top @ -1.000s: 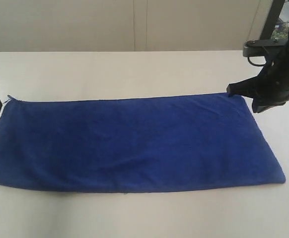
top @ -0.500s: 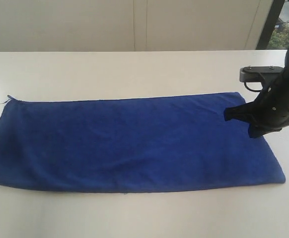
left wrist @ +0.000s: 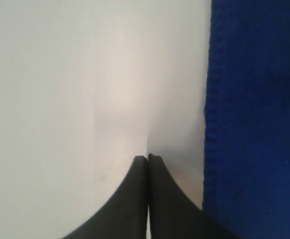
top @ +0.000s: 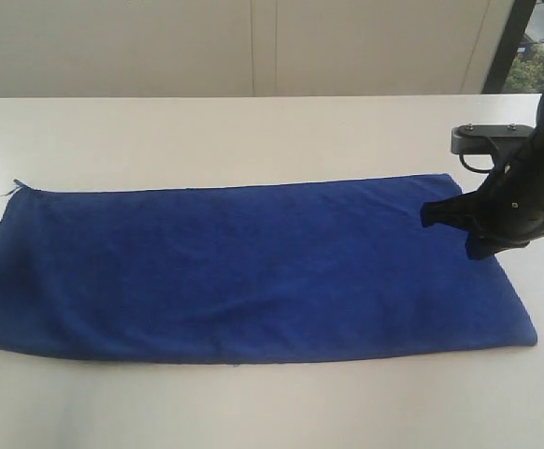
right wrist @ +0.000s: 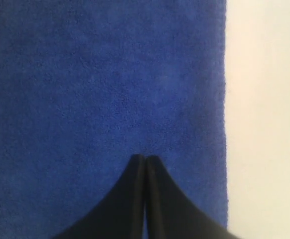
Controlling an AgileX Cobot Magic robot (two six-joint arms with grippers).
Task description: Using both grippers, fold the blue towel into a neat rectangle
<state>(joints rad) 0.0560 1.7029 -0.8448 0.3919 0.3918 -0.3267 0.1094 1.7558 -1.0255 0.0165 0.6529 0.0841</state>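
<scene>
Leaving the far corners of the blue towel [top: 253,271] within the last second, both arms now nearer along its short ends. At left: left gripper [left wrist: 147,158], tapered matte black, jaws pressed together on nothing, over the smooth white table [top: 253,131] just beside the stitched hem [left wrist: 208,124]. Across the middle: towel flat, a long plush microfibre rectangle, faintly rippled. At right: right gripper [top: 428,215], likewise closed and empty, tip above the towel's right end. Probably repositioning for the next fold; nothing gripped yet.
</scene>
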